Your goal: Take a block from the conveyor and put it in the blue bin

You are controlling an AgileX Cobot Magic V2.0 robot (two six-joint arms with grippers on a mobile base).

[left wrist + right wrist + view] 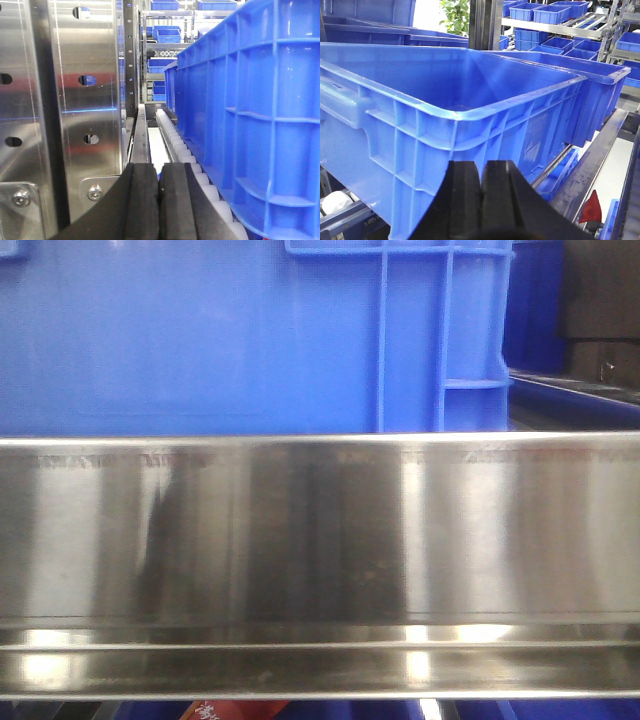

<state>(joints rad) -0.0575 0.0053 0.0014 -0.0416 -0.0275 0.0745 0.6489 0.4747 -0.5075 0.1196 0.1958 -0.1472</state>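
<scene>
The blue bin [470, 100] fills the right wrist view, its inside bare as far as I see. My right gripper [481, 172] is shut with nothing in it, just in front of the bin's near corner, below the rim. The bin's ribbed wall [260, 115] runs along the right of the left wrist view. My left gripper [159, 175] is shut and empty, low beside that wall, above a row of white rollers [175, 142]. The front view shows the blue bin [250, 340] behind a steel rail. The block and the conveyor belt are out of view.
A polished steel rail [320, 540] spans the front view. A perforated steel upright [75, 100] stands close on the left of the left gripper. Shelves with several smaller blue bins [555, 15] stand behind. A second blue bin [600, 95] adjoins on the right, beside a steel track [595, 165].
</scene>
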